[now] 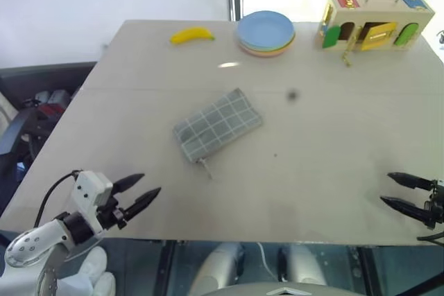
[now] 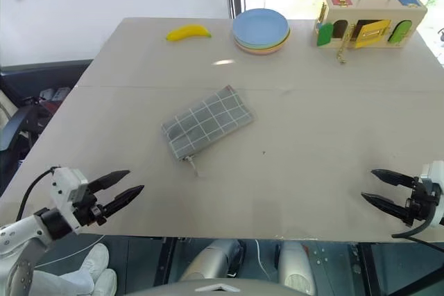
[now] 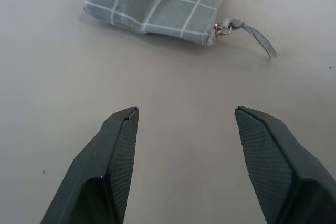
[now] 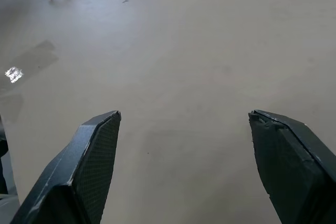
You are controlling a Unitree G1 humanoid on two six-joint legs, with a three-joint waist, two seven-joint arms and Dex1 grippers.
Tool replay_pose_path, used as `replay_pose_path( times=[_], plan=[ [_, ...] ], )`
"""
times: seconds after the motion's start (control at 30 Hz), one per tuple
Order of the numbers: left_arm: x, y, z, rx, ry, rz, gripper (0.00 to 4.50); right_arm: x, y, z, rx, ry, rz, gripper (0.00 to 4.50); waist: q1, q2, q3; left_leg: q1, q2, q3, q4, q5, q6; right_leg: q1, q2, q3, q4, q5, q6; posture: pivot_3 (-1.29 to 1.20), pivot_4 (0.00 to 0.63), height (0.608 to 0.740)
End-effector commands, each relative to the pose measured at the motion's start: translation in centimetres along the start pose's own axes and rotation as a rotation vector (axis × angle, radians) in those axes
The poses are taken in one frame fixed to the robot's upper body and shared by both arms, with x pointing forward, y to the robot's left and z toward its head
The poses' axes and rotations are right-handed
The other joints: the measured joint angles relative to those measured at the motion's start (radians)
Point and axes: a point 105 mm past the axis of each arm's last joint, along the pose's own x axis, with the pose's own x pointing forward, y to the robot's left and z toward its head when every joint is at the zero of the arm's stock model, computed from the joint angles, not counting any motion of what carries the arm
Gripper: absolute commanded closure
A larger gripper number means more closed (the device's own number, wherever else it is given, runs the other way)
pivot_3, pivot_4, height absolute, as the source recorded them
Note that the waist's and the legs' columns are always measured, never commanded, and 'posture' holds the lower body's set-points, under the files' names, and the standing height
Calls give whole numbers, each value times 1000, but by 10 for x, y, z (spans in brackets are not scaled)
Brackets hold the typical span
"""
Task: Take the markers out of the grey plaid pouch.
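Observation:
The grey plaid pouch (image 1: 218, 124) lies flat and zipped in the middle of the table, its zipper pull (image 1: 206, 168) trailing toward the near edge. The markers are hidden. My left gripper (image 1: 147, 186) hovers open over the near left corner of the table, pointing toward the pouch and well short of it. In the left wrist view the pouch (image 3: 164, 2) and its pull (image 3: 251, 31) lie beyond the spread fingers. My right gripper (image 1: 386, 189) is open at the near right edge, far from the pouch, with bare table between its fingers (image 4: 94, 161).
At the back of the table (image 1: 312, 164) lie a yellow banana (image 1: 192, 35), a stack of plates (image 1: 265, 32) with a blue one on top, and a wooden latch-board box (image 1: 374, 21). Black equipment (image 1: 38, 105) sits off the left edge.

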Motion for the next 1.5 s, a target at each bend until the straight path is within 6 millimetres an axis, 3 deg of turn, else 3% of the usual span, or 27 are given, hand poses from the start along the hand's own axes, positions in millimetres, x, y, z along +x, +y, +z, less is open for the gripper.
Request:
replay_pose_path(
  times=[0.03,0.27,0.4,0.6,0.77,0.9,1.0,1.17,1.27,1.4,1.43,1.5],
  plan=[
    [6,8,11,192,-1,15,1474,1,5,17,-11,-63,29,529,1,0,0,0,0,0,0,0,0,0,0,0,0,0,0,0,150,740],
    [11,22,13,583,24,82,1474,20,18,49,39,-176,108,529,-2,0,0,0,0,0,0,0,0,0,0,1,-1,0,0,0,150,740],
    [13,29,12,862,46,47,1474,23,20,55,54,-206,112,529,4,-1,0,-1,0,1,0,0,0,-1,0,1,-1,0,0,0,150,740],
    [46,15,16,1176,-66,-84,1474,27,25,58,69,-223,139,529,28,-1,0,-1,-1,1,0,-1,-2,-2,-1,1,-1,0,0,0,150,740],
    [76,5,2,1227,-117,-172,1474,34,43,68,54,-217,229,529,22,0,-1,-2,-1,1,0,1,1,-3,0,1,1,1,1,0,150,740],
    [100,9,-6,1268,-125,-185,1474,39,57,71,35,-196,285,529,25,2,-3,-1,-1,2,0,1,1,-3,-1,2,4,1,2,0,150,740],
    [123,17,-1,1223,-147,-108,1474,44,57,75,-3,-214,277,529,29,4,-6,0,-1,2,2,1,1,-3,0,2,4,2,4,0,150,740],
    [148,3,-12,1261,-147,-196,1474,47,56,71,-5,-237,243,529,35,6,-18,0,-2,2,5,1,2,-1,0,2,6,4,6,0,150,740],
    [161,0,-8,1235,-173,-176,2371,47,56,70,-11,-244,222,536,41,9,-22,0,-2,2,6,1,2,0,0,2,6,4,7,0,150,740],
    [168,-1,-3,1222,-198,-161,4155,46,56,72,-19,-250,207,536,57,21,-32,1,-3,2,7,-1,4,1,-1,2,6,4,7,0,150,740],
    [169,-2,0,1214,-209,-162,4433,46,55,73,-23,-250,202,536,58,23,-33,3,-3,1,7,-1,4,2,-1,2,6,4,8,0,150,740],
    [172,-5,7,1181,-240,-153,4433,47,54,74,-45,-244,192,536,57,24,-34,4,-2,1,7,-1,5,3,-1,2,6,4,8,0,150,740]
  ],
)
